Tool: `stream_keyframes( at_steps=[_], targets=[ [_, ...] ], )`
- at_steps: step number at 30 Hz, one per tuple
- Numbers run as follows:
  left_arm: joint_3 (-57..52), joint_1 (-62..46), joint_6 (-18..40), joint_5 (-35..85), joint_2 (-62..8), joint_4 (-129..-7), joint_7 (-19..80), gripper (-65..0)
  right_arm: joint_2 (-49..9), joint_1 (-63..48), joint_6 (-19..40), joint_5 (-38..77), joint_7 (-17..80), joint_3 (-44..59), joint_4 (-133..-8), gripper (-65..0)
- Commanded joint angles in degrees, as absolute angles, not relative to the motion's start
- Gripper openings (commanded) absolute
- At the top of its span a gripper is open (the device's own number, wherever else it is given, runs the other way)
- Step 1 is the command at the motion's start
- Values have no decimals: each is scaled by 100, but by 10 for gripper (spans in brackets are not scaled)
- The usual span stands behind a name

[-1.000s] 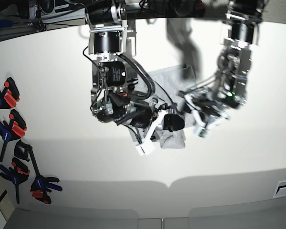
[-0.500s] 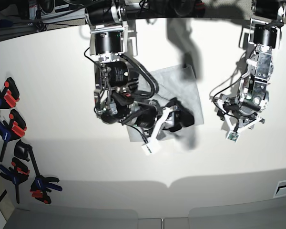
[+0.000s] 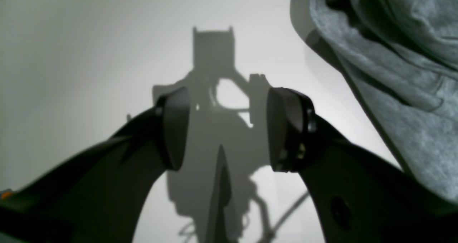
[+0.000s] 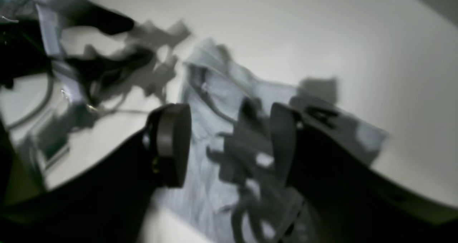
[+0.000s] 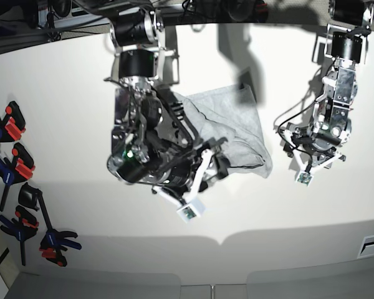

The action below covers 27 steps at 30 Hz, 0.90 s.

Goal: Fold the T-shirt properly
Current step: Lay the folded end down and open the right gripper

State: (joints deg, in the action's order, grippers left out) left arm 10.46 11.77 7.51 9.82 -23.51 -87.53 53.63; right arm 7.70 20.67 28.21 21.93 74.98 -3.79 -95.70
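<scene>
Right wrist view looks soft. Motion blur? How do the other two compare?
Right wrist view: smeared throughout; the T-shirt and right gripper fingers have soft edges, which looks like motion blur. Left wrist view: sharp, with a hard shadow of the open left gripper on the table. Base view: crisp, with arm shadows at the top and curved table edges from lens distortion.

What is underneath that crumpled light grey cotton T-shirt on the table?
The light grey cotton T-shirt lies bunched directly on the plain white table. Around its edges only bare tabletop shows. Whatever might sit beneath the fabric's middle is covered, so nothing more can be told.
</scene>
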Motion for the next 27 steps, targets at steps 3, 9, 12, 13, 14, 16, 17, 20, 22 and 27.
stream_keyframes(
  at_steps=[3,9,12,13,14,16,17,20,22,27],
  targets=[
    [1017,1317,703,1138,-2412,-8860,5242,-329,589,1887,2606,1933,7537,-395,-9773,-337],
    [1017,1317,703,1210,-2401,-8860,5227,-329,296,1190,2534,1422,7166,-392,-9771,-337],
    [1017,1317,703,1225,-2335,-8860,5223,-329,252,956,2536,1323,6923,-392,-9771,-337],
    [1017,1317,705,1227,-2316,-8860,5225,-329,259,917,2539,1326,6890,-395,-9769,-337],
    [1017,1317,705,1225,-2290,-8860,5227,-329,283,880,2547,1323,6820,-392,-9769,-338],
    [1017,1317,703,1227,-2255,-8860,5227,-329,318,840,2552,1291,6617,-392,-9760,-338],
    [1020,1317,703,1243,-2252,-8860,5225,-329,338,840,2550,1205,6545,-395,-9754,-338],
    [1020,1317,703,1269,-2255,-8860,5229,-329,366,854,2482,1035,6512,-392,-9660,-338],
    [1020,1317,703,1267,-2257,-8860,5227,-329,370,851,2488,1072,6479,-395,-9598,-352],
    [1020,1317,703,1269,-2255,-8860,5223,-329,556,851,2655,1116,6165,-482,-9594,-650]
  ],
)
